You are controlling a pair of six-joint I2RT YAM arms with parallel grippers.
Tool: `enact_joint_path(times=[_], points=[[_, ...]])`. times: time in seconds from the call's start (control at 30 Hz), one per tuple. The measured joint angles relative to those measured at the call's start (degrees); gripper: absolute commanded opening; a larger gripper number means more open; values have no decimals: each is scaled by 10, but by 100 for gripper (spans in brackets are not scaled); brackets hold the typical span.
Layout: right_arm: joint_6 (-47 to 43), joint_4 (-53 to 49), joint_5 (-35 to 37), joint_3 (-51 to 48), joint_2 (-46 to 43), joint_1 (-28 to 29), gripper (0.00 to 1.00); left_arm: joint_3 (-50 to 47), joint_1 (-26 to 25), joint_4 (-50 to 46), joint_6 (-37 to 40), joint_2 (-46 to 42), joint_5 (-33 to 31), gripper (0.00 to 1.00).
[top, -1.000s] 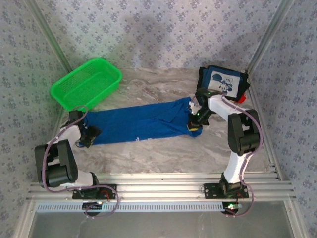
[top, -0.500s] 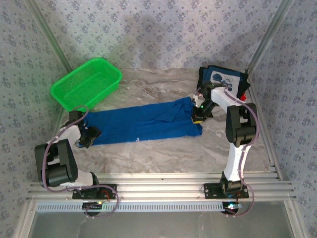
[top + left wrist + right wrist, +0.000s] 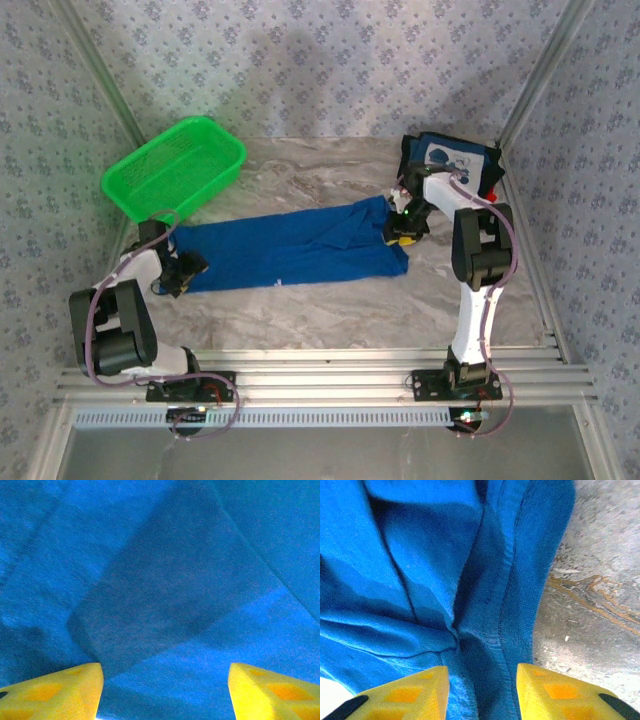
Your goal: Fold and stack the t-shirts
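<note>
The royal blue t-shirt [image 3: 290, 247] lies as a long folded strip across the table, its print hidden. My left gripper [image 3: 185, 268] is at its left end; in the left wrist view its yellow fingers [image 3: 55, 692] stand wide apart, open, over flat blue cloth [image 3: 165, 580]. My right gripper [image 3: 398, 232] is at the strip's right end, open, with a hemmed fold of the blue shirt [image 3: 420, 570] lying between its fingertips [image 3: 555, 695]. The dark navy t-shirt [image 3: 455, 165] with the white cartoon panel sits folded at the back right. A bit of the red one [image 3: 489, 196] peeks out beside it.
A green mesh basket [image 3: 175, 168] stands at the back left. Bare marble tabletop [image 3: 590, 605] lies right of the shirt's hem and in front of the strip. Patterned walls close in the back and both sides.
The right gripper shifted slightly toward the back over the shirt's right end, then let its jaws apart. The left gripper's jaws widened a little; the strip stays put.
</note>
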Motion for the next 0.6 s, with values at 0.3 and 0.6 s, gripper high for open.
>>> enact_joint_path(times=[0.3,0.6], points=[[52,36,-39,2,-85,66,59,58,-73,-36,-24,-113,31,79],[-2,45,-12,50,-6,190,58,105,-218,-21,-30,-205,14,80]])
